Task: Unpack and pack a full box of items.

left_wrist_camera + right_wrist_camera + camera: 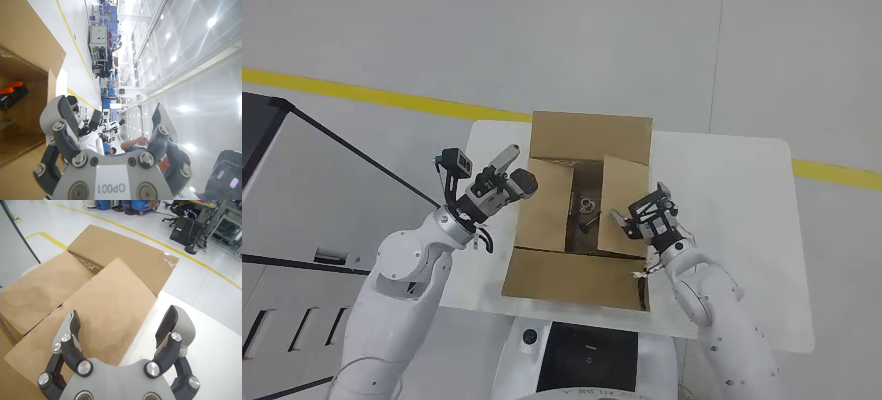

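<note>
A cardboard box [590, 136] stands in the middle of the white table [732, 200] with its far and near flaps open and its side flaps folded partly over the opening. Through the gap between its side flaps I see dark items [587, 212]. In the left wrist view an orange and black item [11, 93] lies inside the box [28, 47]. My left gripper [516, 172] [113, 117] is open and holds nothing, raised beside the box's left flap [547, 205]. My right gripper [639, 212] [122, 321] is open at the outer edge of the right flap [626, 205] [109, 306], one finger over the flap and one over the table.
The near flap [577, 280] hangs out toward the table's front edge. Bare table [189, 317] lies to the right of the box. A dark frame [302, 130] stands off the table's left side, and a yellow line [362, 92] runs across the floor behind.
</note>
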Available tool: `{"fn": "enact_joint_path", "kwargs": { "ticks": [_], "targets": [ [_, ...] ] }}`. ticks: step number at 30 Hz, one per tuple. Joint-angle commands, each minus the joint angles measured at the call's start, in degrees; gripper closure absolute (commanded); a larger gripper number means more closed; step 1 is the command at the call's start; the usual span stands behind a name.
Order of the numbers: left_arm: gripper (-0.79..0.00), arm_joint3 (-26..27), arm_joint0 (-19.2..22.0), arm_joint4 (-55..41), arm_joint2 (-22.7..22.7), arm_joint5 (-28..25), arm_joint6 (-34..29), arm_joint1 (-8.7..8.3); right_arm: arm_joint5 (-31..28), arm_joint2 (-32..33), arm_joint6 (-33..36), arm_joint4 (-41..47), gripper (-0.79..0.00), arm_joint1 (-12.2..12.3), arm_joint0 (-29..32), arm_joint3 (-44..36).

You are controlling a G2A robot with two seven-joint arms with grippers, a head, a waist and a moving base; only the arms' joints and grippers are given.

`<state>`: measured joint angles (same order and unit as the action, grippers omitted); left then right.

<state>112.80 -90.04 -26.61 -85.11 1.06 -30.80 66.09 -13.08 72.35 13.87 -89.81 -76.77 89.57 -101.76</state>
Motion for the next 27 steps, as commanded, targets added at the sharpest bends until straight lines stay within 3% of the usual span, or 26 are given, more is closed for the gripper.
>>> {"fn": "enact_joint_path", "kwargs": {
  "ticks": [1, 15, 27],
  "targets": [
    [-0.785, 0.00, 0.00, 0.00, 0.00, 0.00, 0.00, 0.00, -0.45, -2.06, 0.77, -0.39, -0.785, -0.20, -1.55, 1.92],
    [-0.785, 0.00, 0.00, 0.00, 0.00, 0.00, 0.00, 0.00, 0.40, -7.51, 7.60, -0.17, -0.785, -0.96, -6.72, 7.05],
    [-0.785, 0.00, 0.00, 0.00, 0.00, 0.00, 0.00, 0.00, -1.87, -1.86, -6.92, 5.89, -0.785, 0.20, -0.38, -1.63]
  ]
}}
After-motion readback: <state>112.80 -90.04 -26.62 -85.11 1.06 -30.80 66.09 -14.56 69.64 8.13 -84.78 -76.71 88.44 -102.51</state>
